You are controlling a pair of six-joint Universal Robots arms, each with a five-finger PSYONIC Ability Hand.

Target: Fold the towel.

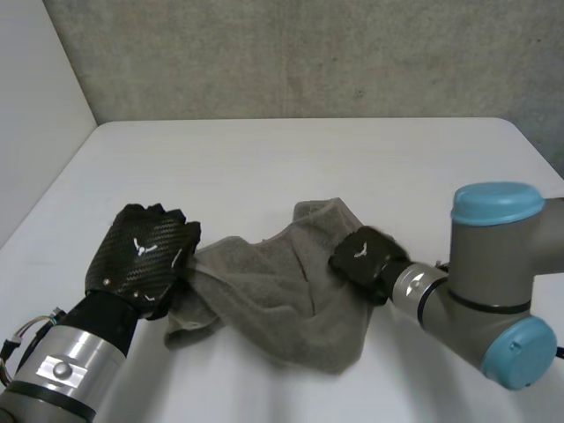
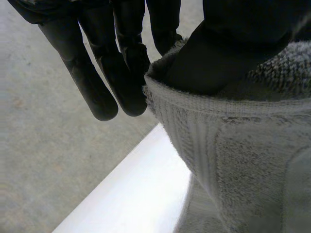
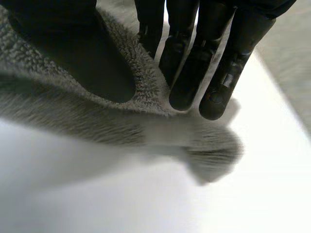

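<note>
The grey towel (image 1: 282, 300) lay crumpled on the white desk (image 1: 308, 159), toward the robot's side and between the two hands. It was bunched in loose folds, not spread flat, and its highest fold rose at the right, beside the right hand. A rough grey wall (image 1: 308, 53) stood behind the desk.

The left hand (image 1: 145, 260) was at the towel's left edge. In the left wrist view its thumb (image 2: 228, 43) pressed on the hemmed edge of the cloth. The fingers (image 2: 126, 73) stood straight on the other side, the nearer ones against the cloth and the outer ones free beside it. The hem was thus pinched between thumb and fingers, and the cloth hung down from that grip.

The right hand (image 1: 363, 253) was on the towel's right part, at the raised fold, with the right arm (image 1: 493, 291) and its light-blue caps just behind it. In the right wrist view the thumb lay on one face of the cloth and the straight fingers on the other, their tips reaching just past the cloth's edge. The fingers and thumb were clamped on the towel there. Under that hand the cloth looked lifted a little off the desk.
</note>
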